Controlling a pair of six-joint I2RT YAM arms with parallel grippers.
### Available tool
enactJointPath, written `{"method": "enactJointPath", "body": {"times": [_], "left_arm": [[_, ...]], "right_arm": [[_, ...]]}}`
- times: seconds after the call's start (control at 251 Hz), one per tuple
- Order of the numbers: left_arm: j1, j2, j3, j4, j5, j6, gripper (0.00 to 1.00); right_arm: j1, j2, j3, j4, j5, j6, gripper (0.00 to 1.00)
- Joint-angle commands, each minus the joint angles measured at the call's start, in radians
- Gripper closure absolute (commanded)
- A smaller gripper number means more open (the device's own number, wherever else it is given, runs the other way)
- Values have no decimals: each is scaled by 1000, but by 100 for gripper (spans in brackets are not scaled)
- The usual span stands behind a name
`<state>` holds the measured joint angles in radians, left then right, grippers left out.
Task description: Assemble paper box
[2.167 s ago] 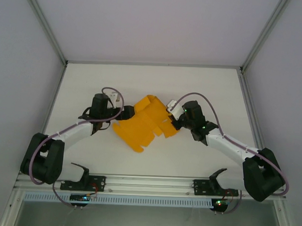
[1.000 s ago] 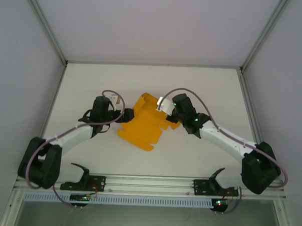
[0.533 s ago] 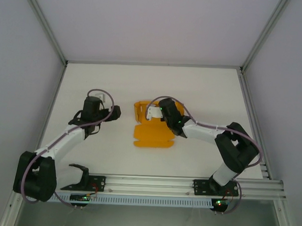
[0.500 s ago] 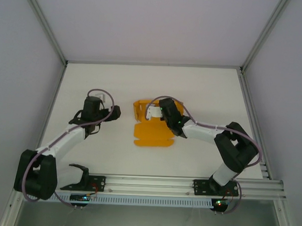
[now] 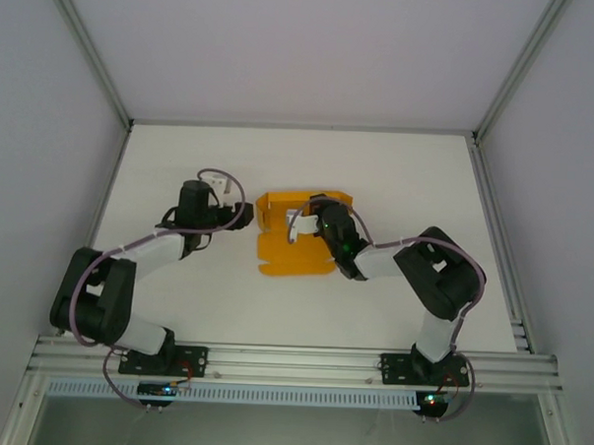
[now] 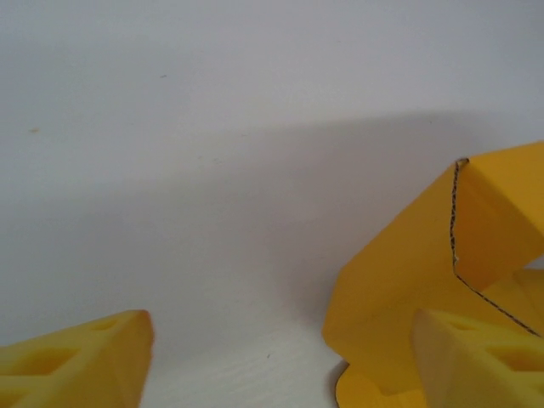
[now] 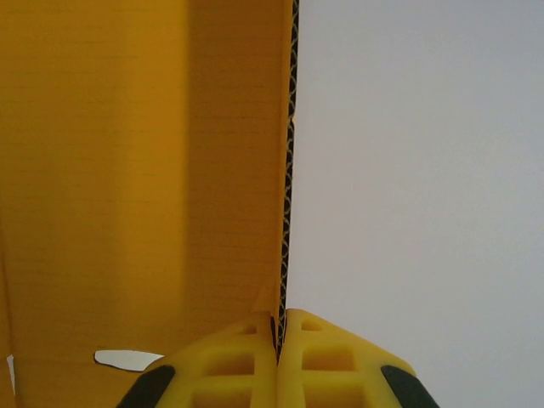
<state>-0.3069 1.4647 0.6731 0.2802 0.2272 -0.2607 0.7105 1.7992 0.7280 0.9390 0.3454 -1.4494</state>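
Seen from above, the right arm's wrist (image 5: pixel 338 240) covers the middle of the paper box (image 5: pixel 274 253). The fingertips of the right gripper (image 5: pixel 312 218) are lost beneath it. The left gripper (image 5: pixel 240 216) is too small there to judge its gap. In the left wrist view both fingers (image 6: pixel 93 357) are cut off at the bottom edge, and the box runs out at the right. In the right wrist view the box runs off the top and left, and the fingers (image 7: pixel 229 374) are cropped below.

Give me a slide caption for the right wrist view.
Right tool pinches one edge of the paper box, with white table beside it.
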Motion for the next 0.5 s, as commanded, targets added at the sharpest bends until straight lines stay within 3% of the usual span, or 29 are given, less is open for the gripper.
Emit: {"method": "enactJointPath", "body": {"times": [0.0,0.064,0.495], "left_arm": [[-30,43,6,125,34,69,29],[-48,66,0,154,36,96,34],[-132,201,23,296,33,197,38]], "right_arm": [[-7,15,-47,120,-28,-12,100],[-6,18,-66,137,-20,-21,100],[36,35,-73,164,40,-56,100]]}}
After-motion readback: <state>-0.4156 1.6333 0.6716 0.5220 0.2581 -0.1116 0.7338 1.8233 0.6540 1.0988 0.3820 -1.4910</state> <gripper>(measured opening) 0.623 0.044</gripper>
